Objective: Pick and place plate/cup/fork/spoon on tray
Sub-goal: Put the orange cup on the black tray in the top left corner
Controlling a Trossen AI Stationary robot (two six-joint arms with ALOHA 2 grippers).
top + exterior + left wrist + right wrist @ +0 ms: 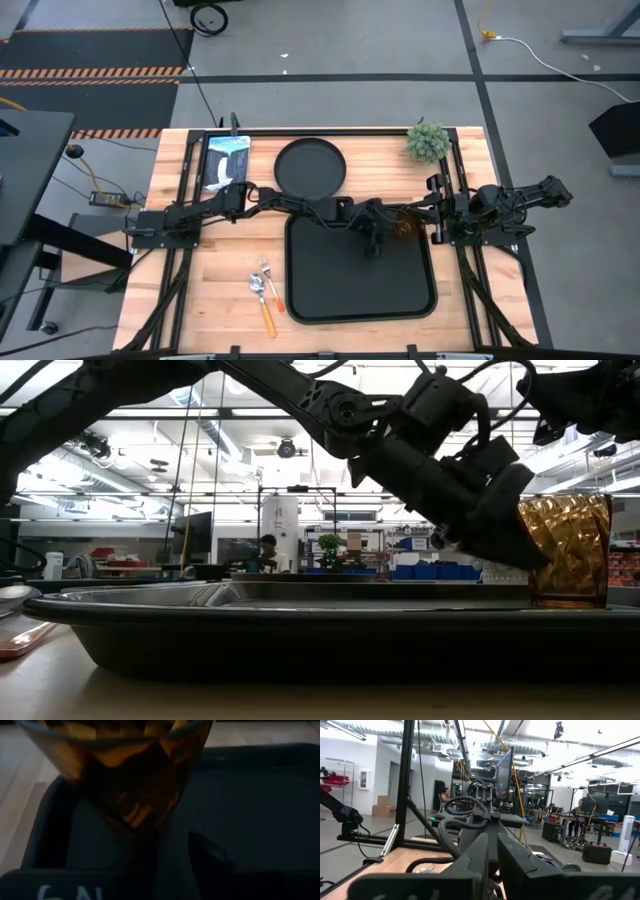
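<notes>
The amber cup (403, 228) stands upright in the far right corner of the black tray (360, 300); the low view shows it too (570, 550). My left gripper (385, 230) reaches across the tray and is open, its fingertips low beside the cup (130, 785). The round black plate (310, 165) lies on the table beyond the tray. The fork (272, 288) and the spoon (262, 305) lie side by side on the table left of the tray. My right gripper (492, 862) is shut and waits at the table's right side (440, 212). My left gripper comes at the cup from the table's left, slanting down. One finger (210, 855) stands clear of the cup's lower wall (165, 820), with tray showing between them. The cup hides the other fingertip, so I cannot tell whether it touches the cup.
A small green plant (428, 141) stands at the table's far right corner. A blue and white packet (225, 160) lies at the far left. Most of the tray's floor (350, 280) is bare. The room with people shows beyond the table.
</notes>
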